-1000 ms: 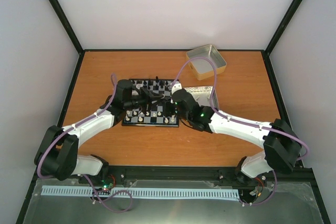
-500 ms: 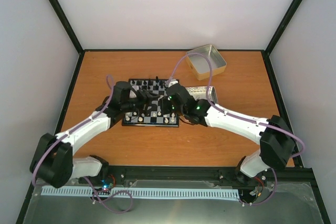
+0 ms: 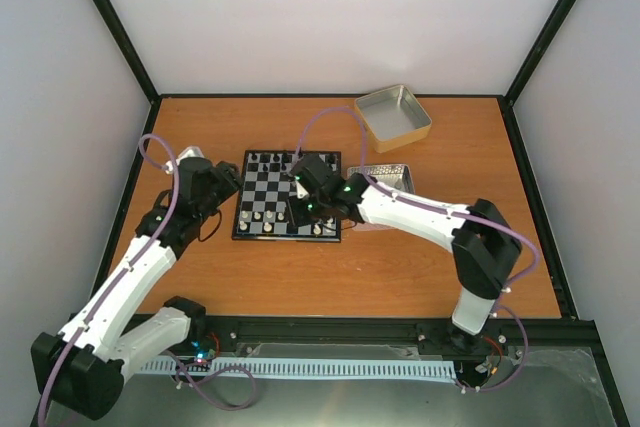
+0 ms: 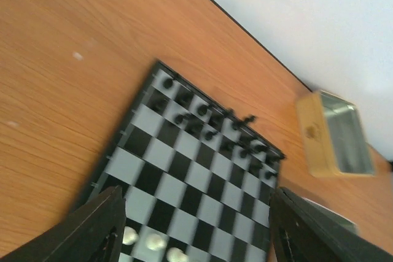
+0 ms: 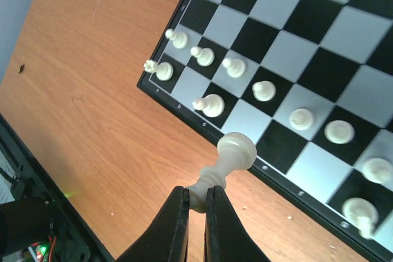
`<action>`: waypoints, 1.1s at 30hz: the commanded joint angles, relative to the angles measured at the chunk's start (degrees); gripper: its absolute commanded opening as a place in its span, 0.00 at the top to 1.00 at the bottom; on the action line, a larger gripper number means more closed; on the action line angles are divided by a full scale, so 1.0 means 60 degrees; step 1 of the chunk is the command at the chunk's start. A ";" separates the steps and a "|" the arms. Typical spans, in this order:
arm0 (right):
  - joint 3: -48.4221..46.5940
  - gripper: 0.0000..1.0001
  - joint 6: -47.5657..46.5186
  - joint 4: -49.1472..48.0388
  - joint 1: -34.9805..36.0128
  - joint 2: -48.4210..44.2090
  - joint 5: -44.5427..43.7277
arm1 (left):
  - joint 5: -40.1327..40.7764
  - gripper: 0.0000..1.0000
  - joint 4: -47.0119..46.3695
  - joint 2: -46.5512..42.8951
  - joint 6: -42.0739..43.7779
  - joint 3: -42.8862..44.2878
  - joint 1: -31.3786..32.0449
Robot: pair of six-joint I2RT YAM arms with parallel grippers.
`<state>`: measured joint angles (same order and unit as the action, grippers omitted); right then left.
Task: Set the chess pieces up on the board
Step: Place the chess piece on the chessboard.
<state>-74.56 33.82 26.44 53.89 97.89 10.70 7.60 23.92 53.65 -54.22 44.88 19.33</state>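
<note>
Top external view: the board [image 3: 262, 183] is seen lying flat on the wooden table [image 3: 200, 277], left of centre, with black pieces [image 3: 285, 160] lined along its far edge and cream-white chess pieces [image 3: 262, 217] along its near rows. The left gripper [image 3: 222, 182] is held just off the board's left side, above bare wood. In the left wrist view its fingers [image 4: 92, 225] are spread well apart and nothing is seen between them. The right gripper [image 3: 300, 209] is placed over the near part of the board. In the right wrist view its fingers [image 5: 178, 225] are pressed together on the narrow end of one cream-white piece [image 5: 230, 154]. That piece is held tilted, with its wide round end over the board's black border near the middle of its near edge. One square metal tin [image 3: 393, 117] is found near the table's far right corner. A second tin [image 3: 388, 177] lies just right of the board, partly covered by the right arm.
</note>
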 commanded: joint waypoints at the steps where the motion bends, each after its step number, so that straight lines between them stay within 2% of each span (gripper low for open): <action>1: -0.0968 0.97 -0.0082 0.0852 0.0180 0.0918 0.0932 | 0.2344 0.35 0.1074 -0.0472 0.1835 0.0440 -0.0043; 8: -0.2027 0.97 -0.0177 0.1508 0.0276 0.2082 0.1183 | 0.3329 0.32 0.0933 -0.0712 0.2231 0.0456 -0.0058; 19: -0.2913 0.97 -0.0189 0.2181 0.0276 0.3259 0.0730 | 0.3310 0.32 0.0655 -0.0668 0.2291 0.0097 -0.0058; 24: -0.2966 0.97 -0.0145 0.2217 0.0276 0.3426 0.0227 | 0.3263 0.32 0.0622 -0.0707 0.2277 0.0019 -0.0058; 33: -0.3183 0.96 -0.0071 0.2084 0.0273 0.3749 0.0273 | 0.3257 0.31 0.0621 -0.0723 0.2298 0.0014 -0.0065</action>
<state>-92.09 33.04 38.30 55.05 118.56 13.04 26.17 28.60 50.06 -41.56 44.71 19.27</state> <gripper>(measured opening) 0.057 0.685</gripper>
